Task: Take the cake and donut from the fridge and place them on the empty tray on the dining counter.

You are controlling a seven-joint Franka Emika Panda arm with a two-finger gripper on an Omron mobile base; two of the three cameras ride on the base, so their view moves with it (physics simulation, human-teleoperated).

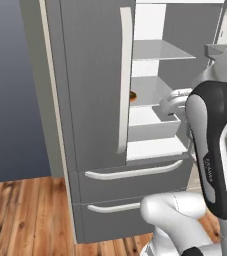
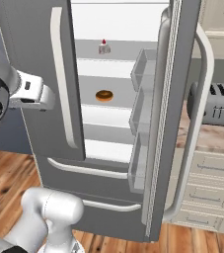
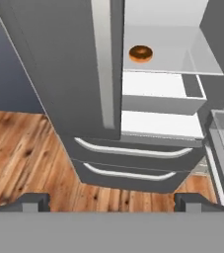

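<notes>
donut, brown-glazed ring, on fridge shelf

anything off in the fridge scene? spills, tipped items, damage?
Nothing stands out. The fridge has its right door swung open; the cake sits upright on an upper shelf and the donut lies flat on the shelf below. No spills or damage visible. The gripper is open and empty.

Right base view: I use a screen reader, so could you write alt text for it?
A grey French-door fridge stands with its right door swung open, showing a brown-glazed donut on a middle shelf and a small white cake slice with a red berry on the shelf above. A silver toaster sits on the counter at right.
</notes>
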